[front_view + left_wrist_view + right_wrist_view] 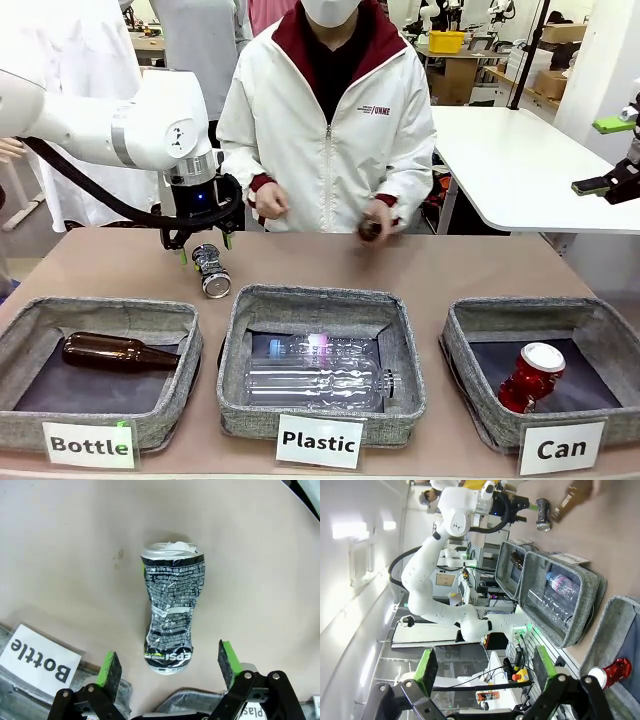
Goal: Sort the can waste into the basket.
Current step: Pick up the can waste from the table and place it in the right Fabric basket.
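A dark, silvery dented can (211,271) with print lies on its side on the table behind the left basket. My left gripper (205,250) hangs open right above it. In the left wrist view the can (172,615) stretches away from the gripper (169,665), its near end between the green pads with a gap on each side. The red can (530,377) with a silver top lies inside the grey basket (470,400) labelled "Can" at the front right. My right gripper (608,155) is raised at the far right, open and holding nothing; its wrist view shows the red can (612,672) below.
The "Bottle" basket (30,420) holds a brown glass bottle (115,352). The "Plastic" basket (235,400) holds clear bottles (315,370). The person across the table holds a brown bottle (370,230) in one hand. A white table (510,150) stands at the back right.
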{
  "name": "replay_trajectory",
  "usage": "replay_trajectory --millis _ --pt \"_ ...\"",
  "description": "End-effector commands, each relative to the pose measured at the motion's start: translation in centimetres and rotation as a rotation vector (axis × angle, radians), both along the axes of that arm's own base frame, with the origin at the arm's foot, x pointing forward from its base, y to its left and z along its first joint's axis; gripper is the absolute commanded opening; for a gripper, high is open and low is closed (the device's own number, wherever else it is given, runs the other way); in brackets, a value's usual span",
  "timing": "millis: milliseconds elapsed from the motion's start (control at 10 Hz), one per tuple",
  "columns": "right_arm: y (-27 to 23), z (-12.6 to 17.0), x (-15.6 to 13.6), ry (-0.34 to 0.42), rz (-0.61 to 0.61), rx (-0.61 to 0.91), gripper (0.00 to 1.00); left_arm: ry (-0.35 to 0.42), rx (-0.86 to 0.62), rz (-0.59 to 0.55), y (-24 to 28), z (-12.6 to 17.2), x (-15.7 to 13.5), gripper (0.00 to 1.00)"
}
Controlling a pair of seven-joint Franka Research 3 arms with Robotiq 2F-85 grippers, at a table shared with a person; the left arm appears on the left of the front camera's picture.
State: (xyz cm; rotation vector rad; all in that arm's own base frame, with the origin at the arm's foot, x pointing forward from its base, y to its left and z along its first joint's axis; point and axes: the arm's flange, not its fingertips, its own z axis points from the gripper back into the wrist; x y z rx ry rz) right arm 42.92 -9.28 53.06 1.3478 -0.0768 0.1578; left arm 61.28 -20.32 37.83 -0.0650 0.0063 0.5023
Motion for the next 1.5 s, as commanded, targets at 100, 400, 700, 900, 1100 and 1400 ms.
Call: replay_trajectory --millis 100,400,700,900,1100,1400 --pt "-0.1 0.2 -0.1 -0.013 0.014 -0.006 1.0 -0.009 -0.023 -0.029 0.2 -2.0 0.2 1.0" --pt "-0.1 0.2 -0.1 -0.013 0.014 -0.006 1.0 -0.03 -0.145 -0.068 5.4 0.4 -1.2 1.0" --pt "-0.1 0.2 -0.1 -0.013 0.014 -0.006 1.0 -0.124 -0.407 -0.129 20.9 9.6 -8.3 1.0" --pt "-0.1 0.2 -0.1 -0.013 0.014 -0.006 1.0 -0.208 -0.583 -0.057 32.0 11.6 -13.5 1.0" --pt "-0.1 0.2 -0.1 -0.013 0.014 -0.006 1.0 -0.273 -0.719 -0.011 40.4 10.9 -17.8 1.0" --pt "-0.1 0.2 -0.1 -0.013 0.014 -0.006 1.0 -0.425 -0.888 -0.049 48.7 7.1 -25.4 1.0"
